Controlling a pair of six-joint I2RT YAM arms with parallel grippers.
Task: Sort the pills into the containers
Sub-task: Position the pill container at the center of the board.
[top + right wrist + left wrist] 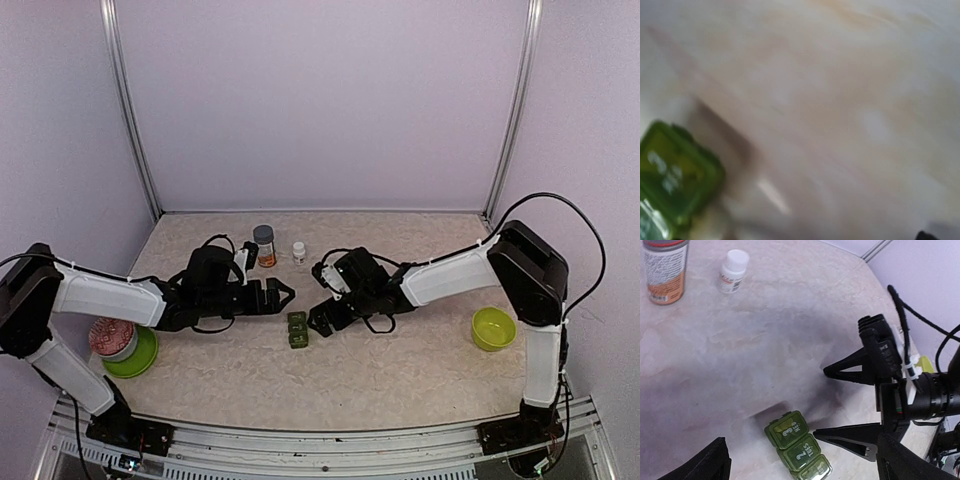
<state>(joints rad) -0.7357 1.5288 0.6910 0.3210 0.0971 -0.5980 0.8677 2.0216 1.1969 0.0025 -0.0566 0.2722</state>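
Standing by the table [400, 370], I see the dark olive-green pill box [298, 330] lying flat in the lower middle of the overhead view, between the two arms' ends. It is a short strip of joined square compartments. In the left wrist view three of them show at the bottom centre, their lids down and pale print on top.

The left gripper [288, 293] sits just up and to the left of the box, not touching it. It is released: its own fingers [705, 465] stand far apart in the bottom corners of its wrist view, with nothing between them.

The right gripper [819, 402] reaches in from the right, and it too is spread wide and holds nothing. Its lower finger [850, 432] ends just beside the box's upper right corner; I cannot tell whether it touches. The right wrist view is badly blurred, showing only one green end of the box at the lower left over pale tabletop.

Behind the grippers, toward the back wall, an amber bottle [264, 246] with a grey cap stands upright, and a small white bottle [298, 252] stands near it on the right. A lime-green bowl [493, 328] sits at the far right by the right arm. A second green bowl [135, 357] at the far left holds a round reddish-and-white object [110, 337].
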